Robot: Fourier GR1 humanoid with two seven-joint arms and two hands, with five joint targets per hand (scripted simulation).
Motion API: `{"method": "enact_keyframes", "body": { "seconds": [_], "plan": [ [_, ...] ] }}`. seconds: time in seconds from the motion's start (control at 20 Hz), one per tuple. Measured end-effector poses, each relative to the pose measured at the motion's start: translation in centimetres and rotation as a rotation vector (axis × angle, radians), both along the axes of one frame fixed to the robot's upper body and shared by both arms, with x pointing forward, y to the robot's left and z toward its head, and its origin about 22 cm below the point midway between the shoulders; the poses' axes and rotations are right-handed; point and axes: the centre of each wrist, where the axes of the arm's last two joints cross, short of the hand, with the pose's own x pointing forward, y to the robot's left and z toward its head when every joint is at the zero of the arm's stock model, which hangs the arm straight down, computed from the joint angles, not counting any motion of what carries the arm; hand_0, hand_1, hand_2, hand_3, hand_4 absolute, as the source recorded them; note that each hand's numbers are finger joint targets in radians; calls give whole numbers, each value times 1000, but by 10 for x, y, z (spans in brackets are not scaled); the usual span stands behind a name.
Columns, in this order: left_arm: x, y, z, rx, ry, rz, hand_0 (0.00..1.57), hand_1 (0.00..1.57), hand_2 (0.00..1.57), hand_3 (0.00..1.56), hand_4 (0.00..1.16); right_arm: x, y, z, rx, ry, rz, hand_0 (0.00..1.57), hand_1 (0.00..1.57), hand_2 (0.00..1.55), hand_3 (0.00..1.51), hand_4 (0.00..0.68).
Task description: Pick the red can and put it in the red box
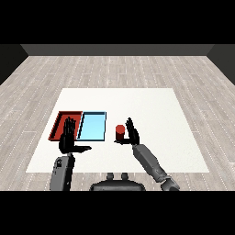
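Your right hand (pixel 132 131), fingers straight and holding nothing, stood just beside the upright red can (pixel 120 132). The can looked small, rigid and light; grasp its sides.

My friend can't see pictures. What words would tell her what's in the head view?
A robot's right hand, fingers straight, is right beside a small red can standing on a white table. Left of the can lie a light blue tray and a red tray side by side. The open left hand is raised in front of the red tray.
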Motion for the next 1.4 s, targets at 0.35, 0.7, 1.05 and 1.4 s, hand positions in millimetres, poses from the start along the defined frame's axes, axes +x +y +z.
{"method": "enact_keyframes", "body": {
  "seconds": [0.35,0.7,1.05,1.4],
  "plan": [
    [2,-5,-8,-4,2,-3,0,0,0,0,0,5,5,2,-6,12,-3,0,0,0,0,0],
    [1,-3,-3,-5,4,5,0,0,0,0,0,10,8,-2,-7,14,8,0,0,0,0,0],
    [-2,7,-7,-9,0,2,0,0,0,0,0,14,19,1,-7,24,21,0,0,0,0,0],
    [6,0,-6,-17,-5,-8,0,0,0,0,0,11,27,7,-19,35,26,0,0,0,0,0]
  ]
}}
